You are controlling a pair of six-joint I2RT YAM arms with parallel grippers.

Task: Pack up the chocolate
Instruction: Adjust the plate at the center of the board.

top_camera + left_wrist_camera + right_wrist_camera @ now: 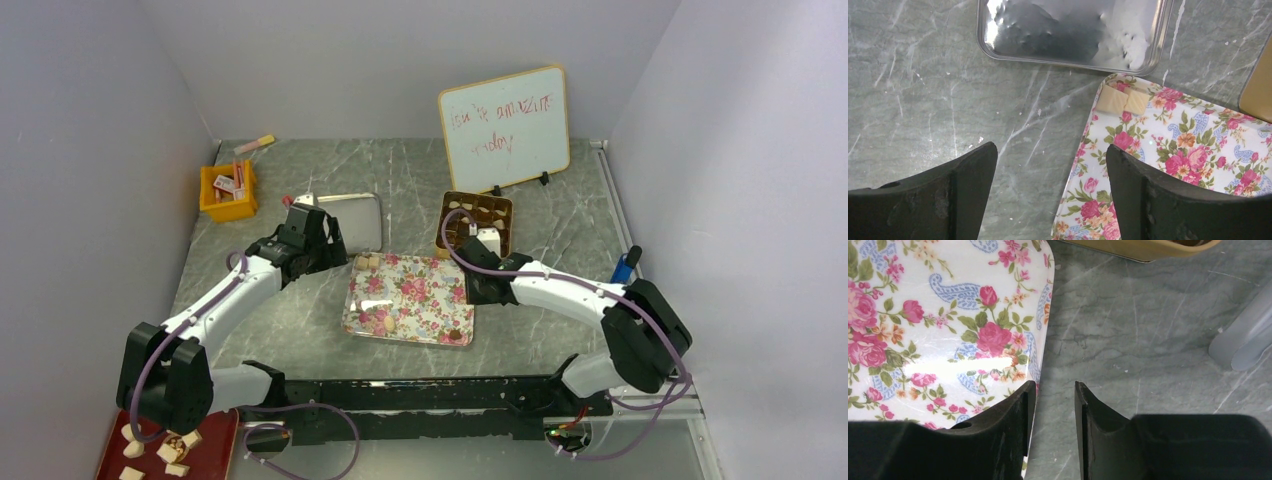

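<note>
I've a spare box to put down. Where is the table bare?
Bare marble: the far strip between orange bin and whiteboard, and right of the compartment box toward the blue object. Crowded: the centre, where metal tray, floral tray and that box sit close.

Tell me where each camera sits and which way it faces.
Top external: fixed above and behind, looking down at the table; left arm, right arm and bases show.
Left wrist: on the left arm, looking down past the left end effector at a corner of the floral tray, two cream chocolates and a metal tray.
Right wrist: on the right arm, looking down past the right end effector at the floral tray's edge and table.
Shared: all three views show the floral tray.
</note>
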